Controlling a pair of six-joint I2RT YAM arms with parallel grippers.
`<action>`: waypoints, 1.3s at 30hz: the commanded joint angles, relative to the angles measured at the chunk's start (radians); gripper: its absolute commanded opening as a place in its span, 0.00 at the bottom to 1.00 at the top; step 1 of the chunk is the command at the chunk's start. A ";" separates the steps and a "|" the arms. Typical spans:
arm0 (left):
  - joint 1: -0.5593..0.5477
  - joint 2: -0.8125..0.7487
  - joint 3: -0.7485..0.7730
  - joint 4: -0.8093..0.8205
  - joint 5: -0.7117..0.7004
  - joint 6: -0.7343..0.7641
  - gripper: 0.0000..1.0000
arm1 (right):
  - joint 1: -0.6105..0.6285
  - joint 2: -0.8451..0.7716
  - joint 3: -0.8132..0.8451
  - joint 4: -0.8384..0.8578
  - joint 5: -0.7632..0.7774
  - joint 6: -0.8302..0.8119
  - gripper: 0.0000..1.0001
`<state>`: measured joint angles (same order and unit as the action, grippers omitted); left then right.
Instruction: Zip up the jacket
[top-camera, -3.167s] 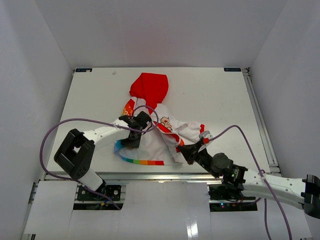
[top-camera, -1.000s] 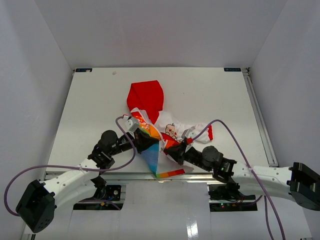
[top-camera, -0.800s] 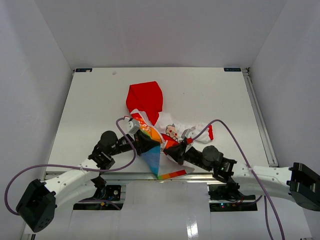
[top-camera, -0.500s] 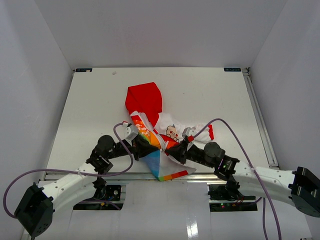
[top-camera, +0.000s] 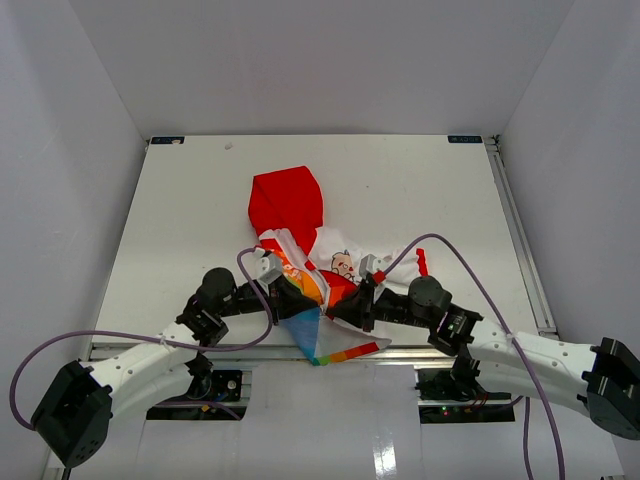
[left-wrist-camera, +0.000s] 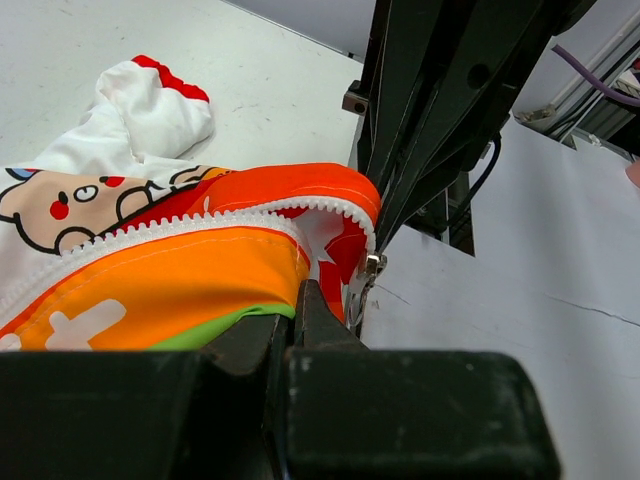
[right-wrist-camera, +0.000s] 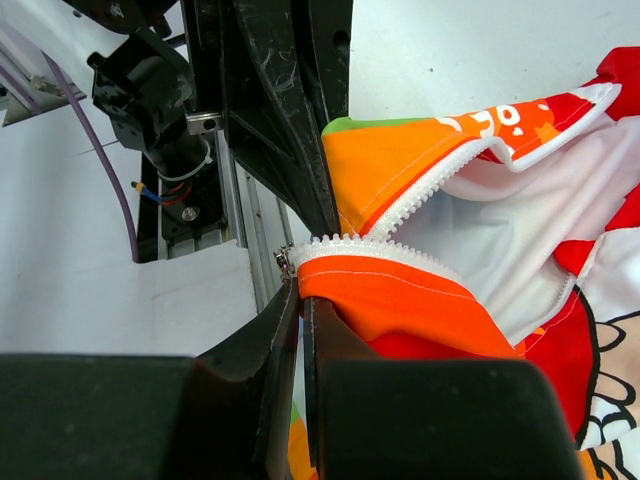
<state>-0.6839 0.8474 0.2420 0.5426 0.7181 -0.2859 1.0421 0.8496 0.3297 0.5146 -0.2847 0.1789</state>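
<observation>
The jacket lies bunched near the table's front edge, its red hood pointing away and its rainbow hem hanging over the edge. My left gripper is shut on the orange and green front panel beside the white zipper teeth. My right gripper is shut on the other orange edge, just under its zipper teeth. The metal slider hangs at the bottom of the zipper between the two grippers. In each wrist view, the two grippers face each other closely.
A red-cuffed sleeve lies to the right of the jacket. The aluminium rail runs along the table's front edge below the hem. Purple cables loop over both arms. White walls enclose the table on three sides.
Since the earliest frame both arms have gathered the jacket's lower front edges at the table's front. Over the last second the grips held and the arms shifted only slightly.
</observation>
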 joint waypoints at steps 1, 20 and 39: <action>-0.006 -0.002 0.017 0.002 0.026 0.034 0.00 | -0.010 0.004 0.043 0.001 -0.033 0.006 0.08; -0.012 -0.053 -0.016 0.008 0.055 0.044 0.00 | -0.145 0.055 0.043 -0.016 -0.232 0.062 0.08; -0.033 0.013 0.015 -0.046 0.039 0.085 0.00 | -0.178 0.079 0.058 -0.010 -0.252 0.077 0.08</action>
<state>-0.7094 0.8536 0.2348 0.5152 0.7475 -0.2280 0.8757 0.9390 0.3443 0.4690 -0.5246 0.2417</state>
